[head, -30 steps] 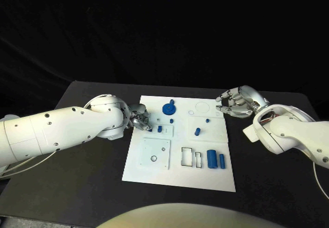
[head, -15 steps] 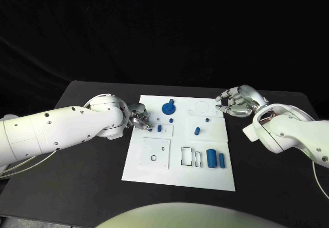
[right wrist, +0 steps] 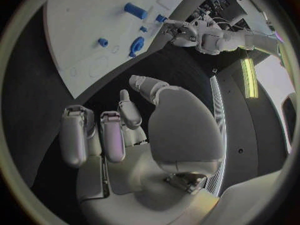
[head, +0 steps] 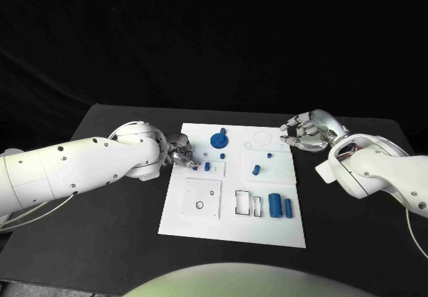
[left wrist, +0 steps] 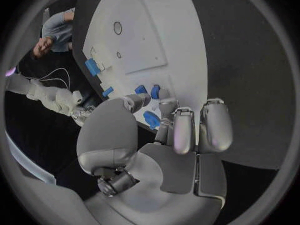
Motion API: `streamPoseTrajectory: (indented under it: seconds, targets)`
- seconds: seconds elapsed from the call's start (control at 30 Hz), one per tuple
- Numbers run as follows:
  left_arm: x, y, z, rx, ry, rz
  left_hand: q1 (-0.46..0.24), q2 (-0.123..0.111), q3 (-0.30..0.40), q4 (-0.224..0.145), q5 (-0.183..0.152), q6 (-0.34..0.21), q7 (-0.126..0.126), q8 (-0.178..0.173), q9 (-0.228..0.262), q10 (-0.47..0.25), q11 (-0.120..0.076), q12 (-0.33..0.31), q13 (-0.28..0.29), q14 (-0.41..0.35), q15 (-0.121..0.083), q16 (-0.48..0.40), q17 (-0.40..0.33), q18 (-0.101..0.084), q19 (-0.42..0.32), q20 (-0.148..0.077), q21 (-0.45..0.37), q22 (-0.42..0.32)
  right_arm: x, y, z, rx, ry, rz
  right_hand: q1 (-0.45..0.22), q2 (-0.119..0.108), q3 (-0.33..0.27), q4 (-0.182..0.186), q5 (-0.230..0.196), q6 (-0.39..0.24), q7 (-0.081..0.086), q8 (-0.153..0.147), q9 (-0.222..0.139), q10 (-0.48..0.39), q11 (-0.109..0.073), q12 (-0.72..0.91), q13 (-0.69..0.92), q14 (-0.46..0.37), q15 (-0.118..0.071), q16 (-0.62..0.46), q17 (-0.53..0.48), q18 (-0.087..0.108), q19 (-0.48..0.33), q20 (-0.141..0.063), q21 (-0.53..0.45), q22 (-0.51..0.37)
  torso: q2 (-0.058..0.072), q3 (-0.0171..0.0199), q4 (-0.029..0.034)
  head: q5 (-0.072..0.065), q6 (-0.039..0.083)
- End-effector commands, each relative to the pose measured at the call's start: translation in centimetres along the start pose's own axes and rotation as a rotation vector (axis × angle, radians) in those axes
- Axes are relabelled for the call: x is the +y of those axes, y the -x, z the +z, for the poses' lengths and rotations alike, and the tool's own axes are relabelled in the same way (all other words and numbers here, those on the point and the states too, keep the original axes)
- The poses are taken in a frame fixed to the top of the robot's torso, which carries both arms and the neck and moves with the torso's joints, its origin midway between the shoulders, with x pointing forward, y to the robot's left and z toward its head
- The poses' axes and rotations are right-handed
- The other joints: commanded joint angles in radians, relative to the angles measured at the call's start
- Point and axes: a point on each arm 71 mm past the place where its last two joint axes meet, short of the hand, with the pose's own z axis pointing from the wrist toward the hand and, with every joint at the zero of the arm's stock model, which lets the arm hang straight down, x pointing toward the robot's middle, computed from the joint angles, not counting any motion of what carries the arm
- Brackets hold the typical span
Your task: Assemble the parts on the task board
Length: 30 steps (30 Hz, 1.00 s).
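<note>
Left hand (left wrist: 164,135) fingers part open above the board, holding nothing.

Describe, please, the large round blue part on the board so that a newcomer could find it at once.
Start at the white task board in the middle of the black table. Go to its far edge, left of centre: the round blue part lies there. It is wide and disc-shaped, whereas its neighbours are small pegs.
</note>
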Motion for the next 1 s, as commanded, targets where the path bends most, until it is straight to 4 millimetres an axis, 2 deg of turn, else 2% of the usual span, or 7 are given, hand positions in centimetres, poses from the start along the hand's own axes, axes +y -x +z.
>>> streamPoseTrajectory:
  seconds: [0.03, 0.43, 0.7, 0.9, 1.0]
  targets:
    - [-0.11, -0.08, 0.02, 0.011, -0.002, -0.001, -0.01, -0.003, -0.004, 0.0, 0.001, 0.001, 0.006, -0.006, -0.002, 0.001, 0.001, 0.004, 0.001, 0.045, -0.003, -0.006, 0.009, -0.008, 0.003, -0.005, 0.001, 0.001, 0.05, -0.11, 0.0, 0.009, 0.005, -0.005, -0.008, -0.001, 0.005, -0.002, 0.003, -0.01, 0.0, 0.004, 0.002, -0.004, -0.003, -0.006, -0.001, 0.061, 0.0, -0.005, 0.081, 0.015, 0.006, 0.001, -0.006, 0.17, 0.0, -0.0002, 0.0005, 0.0, 0.0]
    - [-0.03, -0.07, -0.01, 0.011, -0.001, -0.003, 0.033, 0.021, 0.004, -0.012, 0.01, -0.002, 0.001, -0.008, -0.003, 0.001, -0.003, 0.004, 0.004, 0.046, -0.006, -0.006, 0.01, -0.008, 0.003, -0.006, 0.0, 0.001, 0.02, -0.09, -0.01, 0.009, 0.004, -0.005, -0.008, -0.001, 0.005, -0.002, 0.003, -0.01, 0.0, 0.004, 0.002, -0.004, -0.003, -0.006, -0.001, 0.061, 0.0, -0.005, 0.081, 0.015, 0.006, 0.001, -0.006, 0.17, 0.0, -0.0011, 0.0004, 0.0, 0.0]
    - [-0.04, -0.07, -0.06, 0.01, -0.005, -0.025, 0.047, 0.024, 0.013, -0.014, 0.012, -0.004, 0.0, -0.009, -0.003, -0.001, -0.004, 0.003, 0.002, 0.045, -0.006, -0.006, 0.009, -0.008, 0.003, -0.007, 0.0, 0.002, 0.02, -0.09, -0.01, 0.009, 0.003, -0.005, -0.008, -0.001, 0.005, -0.002, 0.003, -0.01, 0.0, 0.004, 0.002, -0.004, -0.003, -0.006, -0.001, 0.061, 0.0, -0.005, 0.081, 0.015, 0.006, 0.001, -0.006, 0.17, 0.0, -0.0011, 0.0005, 0.0, -0.001]
    - [-0.14, -0.13, -0.12, 0.017, -0.013, -0.05, 0.085, 0.024, 0.052, -0.025, 0.013, -0.009, -0.001, -0.008, -0.001, -0.003, -0.006, 0.002, 0.001, 0.046, -0.008, -0.006, 0.009, -0.008, 0.003, -0.009, 0.0, 0.002, 0.01, -0.1, -0.01, 0.009, 0.003, -0.006, -0.01, 0.0, 0.006, -0.003, 0.003, -0.012, 0.0, 0.006, 0.002, -0.003, -0.003, -0.005, 0.0, 0.06, -0.001, -0.006, 0.08, 0.016, 0.006, 0.001, -0.007, 0.17, 0.0, -0.0013, 0.0002, -0.001, -0.001]
    - [-0.22, -0.19, -0.15, 0.023, -0.018, -0.069, 0.124, 0.027, 0.124, -0.052, 0.012, -0.018, -0.001, 0.0, 0.005, -0.006, -0.006, -0.002, -0.003, 0.045, -0.009, -0.006, 0.009, -0.007, 0.002, -0.01, -0.002, 0.001, 0.0, -0.09, -0.01, 0.01, 0.001, -0.006, -0.01, 0.0, 0.006, -0.003, 0.003, -0.012, 0.0, 0.006, 0.002, -0.003, -0.003, -0.005, 0.0, 0.06, -0.001, -0.006, 0.08, 0.016, 0.006, 0.001, -0.007, 0.17, 0.0, -0.0013, 0.0004, -0.001, -0.002]
